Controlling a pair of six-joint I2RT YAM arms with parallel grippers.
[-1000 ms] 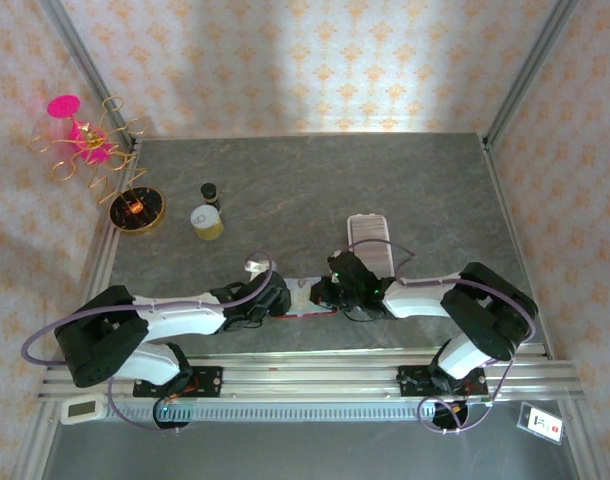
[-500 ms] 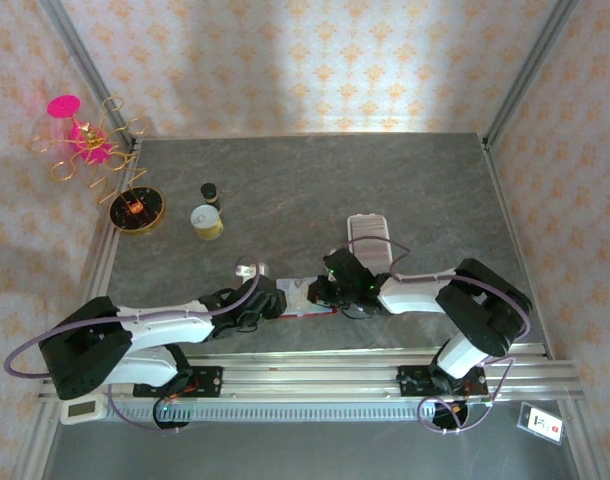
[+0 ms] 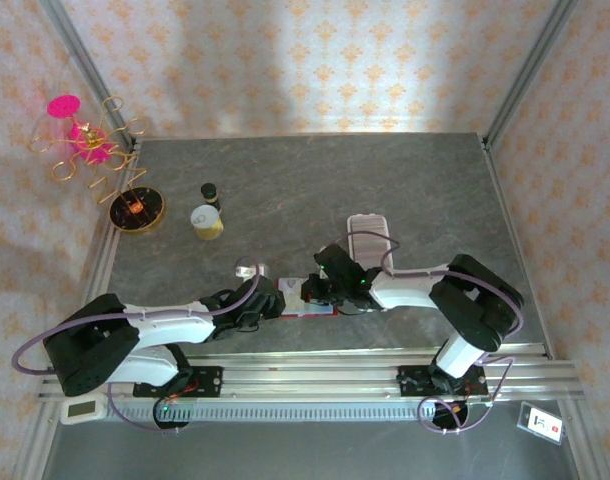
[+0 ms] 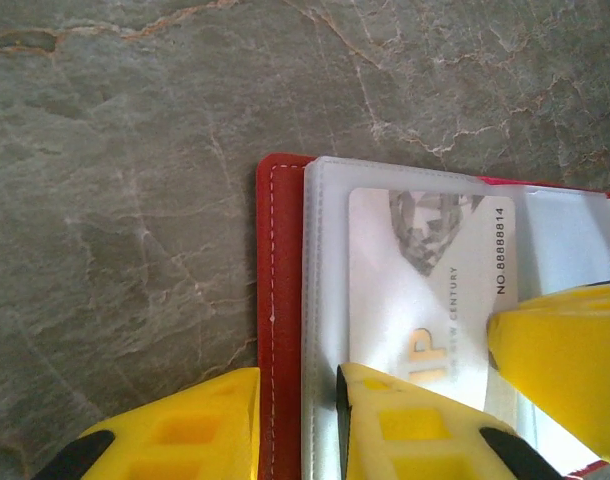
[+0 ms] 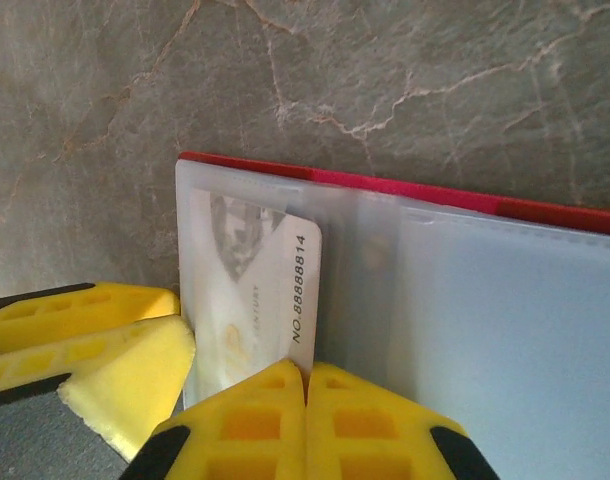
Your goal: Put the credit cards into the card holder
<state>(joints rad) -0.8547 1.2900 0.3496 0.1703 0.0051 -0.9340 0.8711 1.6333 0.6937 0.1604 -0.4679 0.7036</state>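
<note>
Right claw (image 5: pixel 307 388) clenched empty on one card holder (image 5: pixel 385 186) containing one credit card (image 5: pixel 250 285); left claw (image 4: pixel 297 405) slightly parted.

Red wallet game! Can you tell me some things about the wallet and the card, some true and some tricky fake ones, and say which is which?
1. The card holder lies open on the table. True.
2. The card is bright green. False: it is whitish, with a printed number.
3. The right gripper has its jaws shut together. True.
4. The card holder's cover is black. False: it is red.
</note>
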